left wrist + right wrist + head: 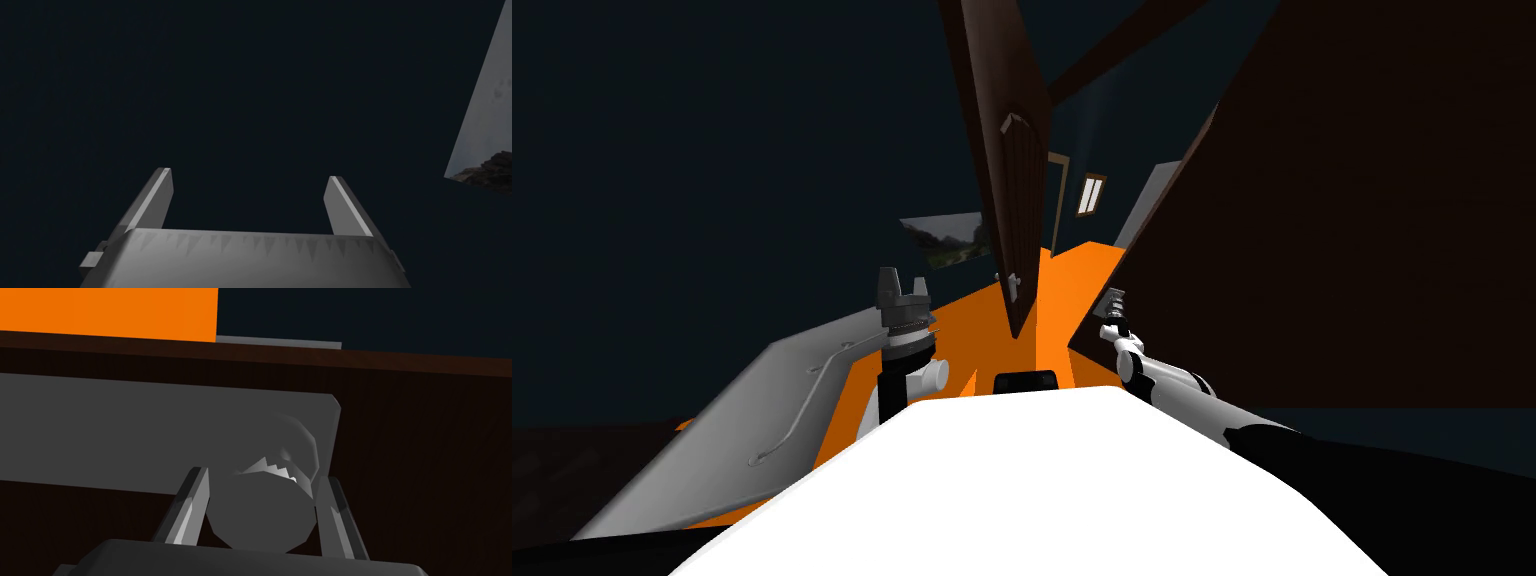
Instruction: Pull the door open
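A dark brown door (1312,250) fills the right side of the head view, and my right arm reaches to its near edge. In the right wrist view a grey round knob (260,518) sticks out from a grey plate (150,433) on that door (425,463). My right gripper (265,475) is shut on the knob, one finger pressing each side of it; it shows small at the door's edge (1114,300). My left gripper (902,283) is raised to the left of centre, its fingers (159,192) open with nothing between them.
A second dark brown door leaf (1002,150) with a light handle (1012,285) stands ahead in the middle, edge toward me. Orange floor (1072,290) runs between the two. A grey panel (692,450) with a thin lever lies low on the left.
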Controlling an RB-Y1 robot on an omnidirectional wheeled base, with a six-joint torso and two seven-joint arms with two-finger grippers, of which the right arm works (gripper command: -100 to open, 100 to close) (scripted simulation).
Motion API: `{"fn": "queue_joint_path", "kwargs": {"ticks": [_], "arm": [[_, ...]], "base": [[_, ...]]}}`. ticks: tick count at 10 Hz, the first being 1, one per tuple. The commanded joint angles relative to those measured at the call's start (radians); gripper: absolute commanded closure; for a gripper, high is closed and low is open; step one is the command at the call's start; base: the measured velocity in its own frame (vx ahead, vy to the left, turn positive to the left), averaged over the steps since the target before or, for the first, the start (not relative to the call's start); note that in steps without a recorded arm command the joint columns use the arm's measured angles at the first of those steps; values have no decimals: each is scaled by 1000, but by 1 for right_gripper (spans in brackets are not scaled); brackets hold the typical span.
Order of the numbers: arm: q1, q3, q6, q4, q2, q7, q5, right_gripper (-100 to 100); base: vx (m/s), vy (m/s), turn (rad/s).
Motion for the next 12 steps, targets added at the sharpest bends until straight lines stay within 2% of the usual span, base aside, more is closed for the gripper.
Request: {"fn": "queue_joint_path", "kwargs": {"ticks": [1,2,3,10,12], "arm": [[2,18,2,-11,6,-11,6,100],[-7,13,-5,9,1,-6,4,100],[-10,29,-4,10,10,-13,10,100],[-30,107,-4,-4,34,-51,40,100],[-33,121,-4,-6,39,-58,45,100]], "base": [[-257,-14,57],[-115,2,40],[-173,-8,49],[-212,-31,54],[-230,-3,38]]}}
